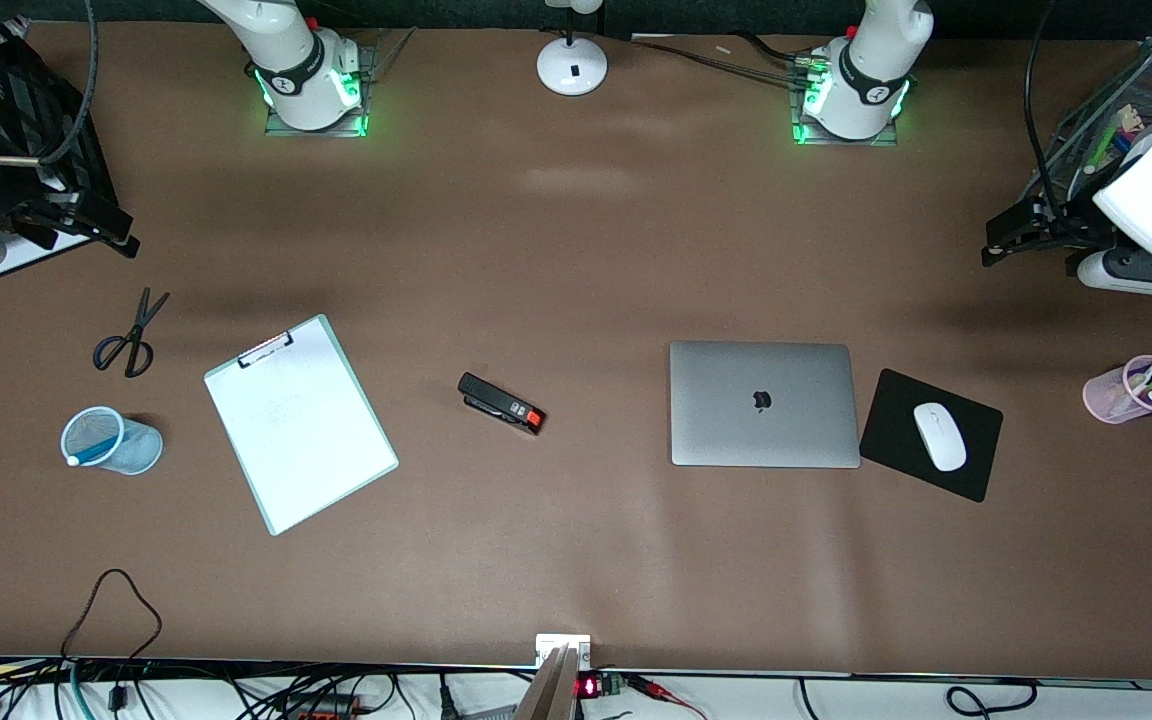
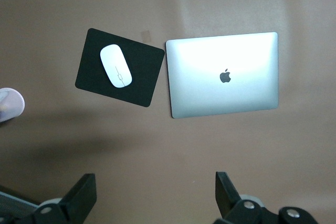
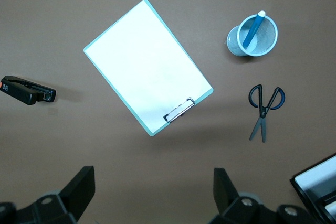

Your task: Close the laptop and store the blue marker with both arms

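The laptop [image 1: 761,403] lies closed on the table toward the left arm's end, its lid with the dark apple logo up; it also shows in the left wrist view [image 2: 223,74]. The blue marker [image 1: 86,456] stands tilted in a blue mesh cup [image 1: 126,445] toward the right arm's end; the right wrist view shows the marker [image 3: 254,29] in the cup [image 3: 236,40], white tip up. My left gripper [image 1: 1001,245] [image 2: 155,184] is open and empty, high over the table's edge. My right gripper [image 1: 106,225] [image 3: 152,182] is open and empty, high over its end.
A clipboard [image 1: 298,420] and a black stapler [image 1: 501,402] lie between cup and laptop, scissors near the cup. A black mouse pad [image 1: 896,420] with a white mouse [image 1: 939,436] lies beside the laptop. A pink cup of pens [image 1: 1136,390] stands at the left arm's end.
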Robot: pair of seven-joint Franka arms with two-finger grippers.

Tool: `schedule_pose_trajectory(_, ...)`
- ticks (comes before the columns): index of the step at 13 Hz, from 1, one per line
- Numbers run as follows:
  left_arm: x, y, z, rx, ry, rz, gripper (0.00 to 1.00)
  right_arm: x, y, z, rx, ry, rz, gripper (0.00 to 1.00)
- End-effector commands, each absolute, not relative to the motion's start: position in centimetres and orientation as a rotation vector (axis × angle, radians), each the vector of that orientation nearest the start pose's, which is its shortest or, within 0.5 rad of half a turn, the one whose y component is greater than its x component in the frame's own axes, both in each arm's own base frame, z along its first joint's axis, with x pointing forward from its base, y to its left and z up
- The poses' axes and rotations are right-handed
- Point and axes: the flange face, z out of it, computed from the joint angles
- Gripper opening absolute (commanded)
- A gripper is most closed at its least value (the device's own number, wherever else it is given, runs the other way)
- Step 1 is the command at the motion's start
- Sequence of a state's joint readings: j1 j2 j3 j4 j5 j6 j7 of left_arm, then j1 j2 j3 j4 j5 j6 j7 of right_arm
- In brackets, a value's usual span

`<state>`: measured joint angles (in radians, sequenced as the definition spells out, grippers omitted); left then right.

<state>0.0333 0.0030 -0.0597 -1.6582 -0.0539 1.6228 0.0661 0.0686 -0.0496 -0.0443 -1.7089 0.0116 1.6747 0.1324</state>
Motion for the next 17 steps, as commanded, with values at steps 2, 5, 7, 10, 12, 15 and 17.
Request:
schedule_pose_trajectory(2,56.08,-1.90,59.32,-3.174,0.197,0.056,1.00,54.27,1.65,59.75,-3.127,0.183,-0.040,1.00)
schedule_pose_trajectory(5,56.04,-1.99,59.29,-3.174,0.199,0.061,1.00,54.26,2.05,59.75,-3.129,0.166,-0.040,1.00)
schedule_pose_trajectory(7,56.06,-1.89,59.30,-3.173,0.197,0.059,1.00,54.24,2.05,59.66,-3.129,0.166,-0.035,1.00)
schedule_pose_trajectory(10,56.04,-1.89,59.29,-3.173,0.197,0.061,1.00,54.22,2.03,59.65,-3.131,0.159,-0.033,1.00)
schedule_pose_trajectory(12,56.06,-1.97,59.30,-3.173,0.197,0.059,1.00,54.24,1.95,59.66,-3.135,0.078,-0.036,1.00)
schedule_pose_trajectory(15,56.06,-1.89,59.30,-3.173,0.195,0.059,1.00,54.40,1.96,59.75,-3.135,0.068,-0.052,1.00)
schedule_pose_trajectory(17,56.05,-1.97,59.23,-3.173,0.195,0.061,1.00,54.91,1.97,58.99,-3.140,0.060,-0.027,1.00)
